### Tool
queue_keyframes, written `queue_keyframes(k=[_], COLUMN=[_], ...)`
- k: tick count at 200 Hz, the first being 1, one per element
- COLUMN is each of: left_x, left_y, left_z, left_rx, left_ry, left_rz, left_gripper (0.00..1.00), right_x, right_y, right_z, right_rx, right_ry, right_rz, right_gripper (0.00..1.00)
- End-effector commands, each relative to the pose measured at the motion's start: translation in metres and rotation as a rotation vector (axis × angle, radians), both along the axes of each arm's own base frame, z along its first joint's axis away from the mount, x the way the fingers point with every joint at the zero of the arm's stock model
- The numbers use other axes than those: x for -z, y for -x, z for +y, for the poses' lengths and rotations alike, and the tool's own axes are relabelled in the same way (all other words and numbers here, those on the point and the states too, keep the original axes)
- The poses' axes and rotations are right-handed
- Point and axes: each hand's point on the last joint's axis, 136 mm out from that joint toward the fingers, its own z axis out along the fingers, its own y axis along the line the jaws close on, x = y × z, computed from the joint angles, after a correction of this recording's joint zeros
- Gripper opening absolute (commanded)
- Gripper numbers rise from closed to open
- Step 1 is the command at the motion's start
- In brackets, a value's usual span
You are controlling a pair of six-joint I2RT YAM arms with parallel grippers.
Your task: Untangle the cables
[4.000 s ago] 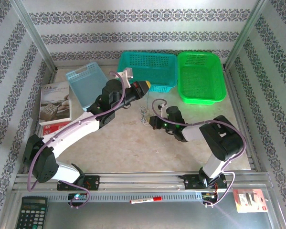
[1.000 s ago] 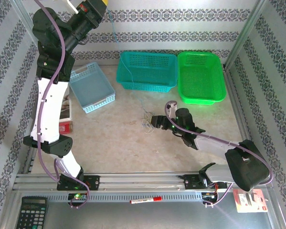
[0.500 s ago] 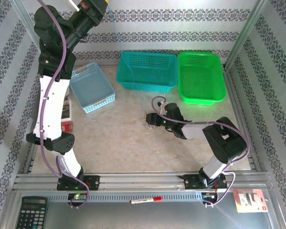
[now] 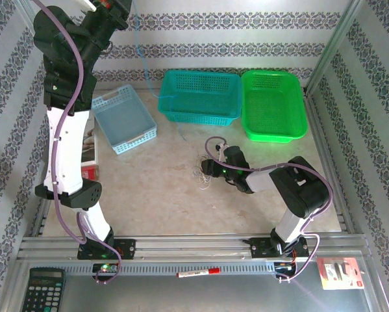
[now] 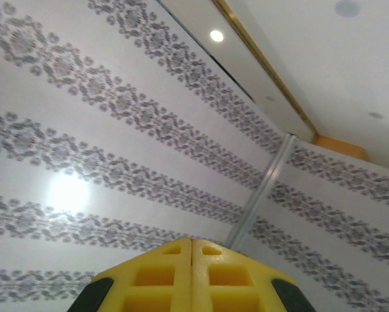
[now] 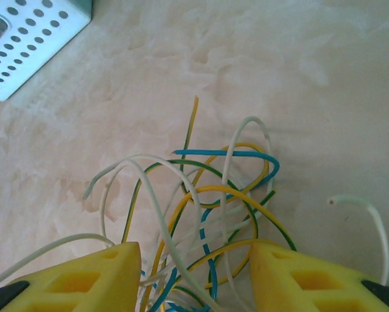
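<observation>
Yellow-padded and standing wide apart, my right gripper (image 6: 194, 279) is straddling the cables (image 6: 200, 201) clumped on the table (image 4: 168, 195), gripping nothing. I should be pinning them down while my left gripper (image 5: 191, 250), clamped tight high above on the blue strand (image 4: 141, 57), is pulling gently upward.

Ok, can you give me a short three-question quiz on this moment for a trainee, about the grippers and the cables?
1. True or false: the right gripper has its fingers apart, with the cable clump lying between them.
2. What colour is the strand hanging from the raised left gripper? A) blue B) red C) black
3. Fill in: the clump rests on the bare ___, outside all the baskets.
Key: 1 true; 2 A; 3 table.
</observation>
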Motion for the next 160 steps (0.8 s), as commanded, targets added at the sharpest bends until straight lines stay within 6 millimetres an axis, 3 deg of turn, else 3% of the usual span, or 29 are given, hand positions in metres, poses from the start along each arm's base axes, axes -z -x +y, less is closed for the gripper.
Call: queue_keyframes(k=[1,44,122,160], left_x=[-0.014,-0.026,0.005,0.023], left_y=[0.016,0.022,-0.002,-0.016], left_z=[0.017,0.035,0.053,0.061], left_rx=[-0.126,-0.227,-0.439,-0.535], left_ry=[-0.048,-0.065,-0.281,-0.373], left_rz=[-0.056,-0.112,-0.062,-0.048], left_gripper=[0.0,0.0,0.0,0.0], right_x=[-0.008,-0.003,-0.064,-0.085], right_y=[0.003,0.008,0.008,0.008], right_z=[0.0,0.0,0.002,-0.006], right_rx=[0.0,-0.014,-0.031,-0.019], right_ry=[-0.002,-0.024,-0.06,-0.059], right_rz=[-0.017,0.008,-0.077,-0.108], right_gripper=[0.48,0.51,0.68,0.7])
